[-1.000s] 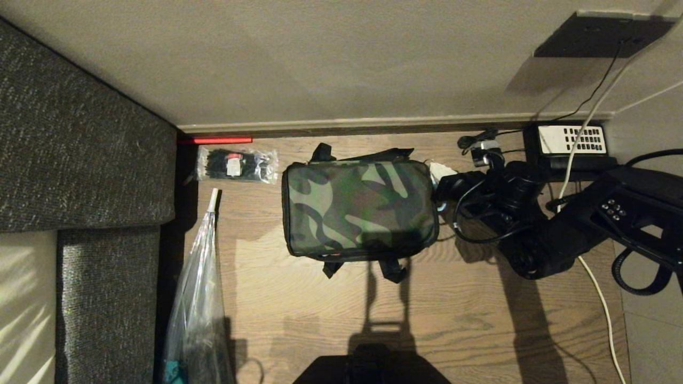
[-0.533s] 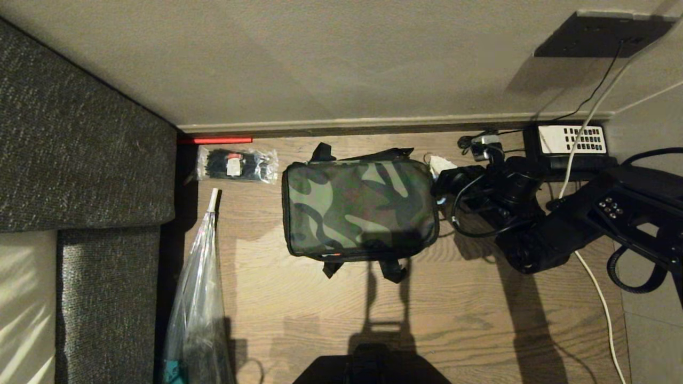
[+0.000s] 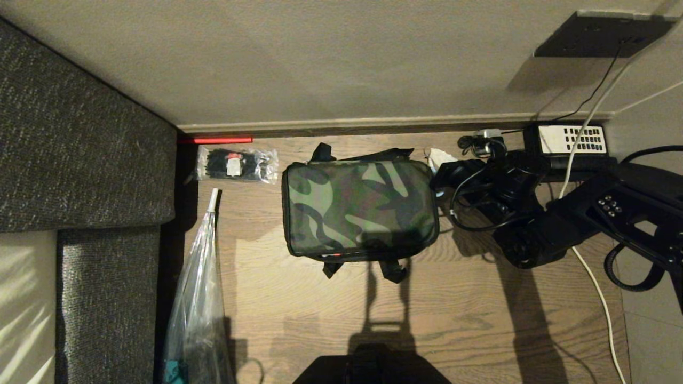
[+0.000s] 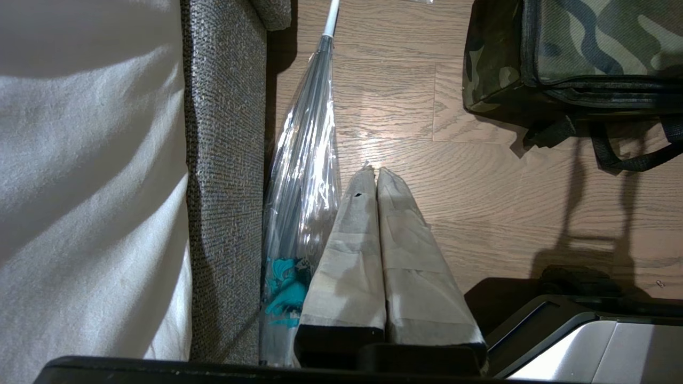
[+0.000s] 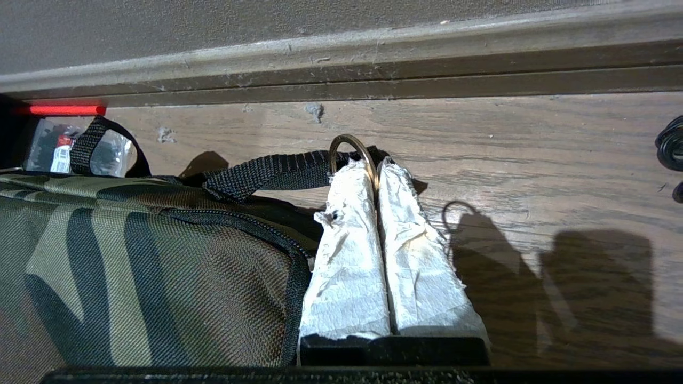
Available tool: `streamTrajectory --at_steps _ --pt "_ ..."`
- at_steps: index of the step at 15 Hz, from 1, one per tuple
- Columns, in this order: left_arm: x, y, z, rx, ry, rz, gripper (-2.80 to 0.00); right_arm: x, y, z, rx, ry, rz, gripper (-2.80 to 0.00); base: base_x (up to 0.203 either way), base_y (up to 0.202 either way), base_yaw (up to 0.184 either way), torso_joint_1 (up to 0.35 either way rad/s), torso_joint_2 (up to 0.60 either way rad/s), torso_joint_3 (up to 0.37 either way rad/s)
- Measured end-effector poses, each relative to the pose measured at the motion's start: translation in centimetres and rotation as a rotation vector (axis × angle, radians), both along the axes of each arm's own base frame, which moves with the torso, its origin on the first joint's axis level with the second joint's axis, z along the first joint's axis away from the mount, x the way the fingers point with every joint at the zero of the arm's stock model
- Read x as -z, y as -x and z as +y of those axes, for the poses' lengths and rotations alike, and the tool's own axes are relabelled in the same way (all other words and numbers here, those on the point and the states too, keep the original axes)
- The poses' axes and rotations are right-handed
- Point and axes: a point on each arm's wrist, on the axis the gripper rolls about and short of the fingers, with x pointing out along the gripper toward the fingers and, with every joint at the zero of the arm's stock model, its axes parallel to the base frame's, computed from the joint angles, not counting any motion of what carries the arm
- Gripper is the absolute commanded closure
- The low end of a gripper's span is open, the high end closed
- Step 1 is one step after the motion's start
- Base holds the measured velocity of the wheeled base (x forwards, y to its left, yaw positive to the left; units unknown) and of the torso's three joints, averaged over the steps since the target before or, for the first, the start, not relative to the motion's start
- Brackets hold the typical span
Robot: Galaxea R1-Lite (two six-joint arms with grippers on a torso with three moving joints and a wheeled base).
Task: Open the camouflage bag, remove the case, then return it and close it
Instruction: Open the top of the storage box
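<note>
The left hand (image 4: 376, 176) hung pressed together over the floor (image 3: 299, 298), nearer than the bag (image 3: 360, 208). The zipped bag lay on the floor before the skirting (image 3: 395, 125). At the bag's far right corner the right hand (image 5: 376, 170) pinched a metal ring (image 5: 349, 146).

The camouflage bag (image 3: 360, 208) lies zipped shut on the wooden floor (image 3: 453, 309). The right tool (image 3: 438, 160) sits at the bag's far right corner. A cable-tie packet (image 3: 237, 164) lies left, a telephone (image 3: 571, 141) right.
</note>
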Motion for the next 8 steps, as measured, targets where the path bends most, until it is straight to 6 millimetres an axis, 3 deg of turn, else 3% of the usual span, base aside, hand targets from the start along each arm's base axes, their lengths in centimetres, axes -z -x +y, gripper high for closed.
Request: streamTrajectory --at_steps 8 --pt "0.0 0.0 0.0 0.0 0.0 0.0 0.0 0.3 0.1 -0.03 0.0 0.006 0.012 -2.8 0.0 0.0 0.0 0.0 0.0 0.0"
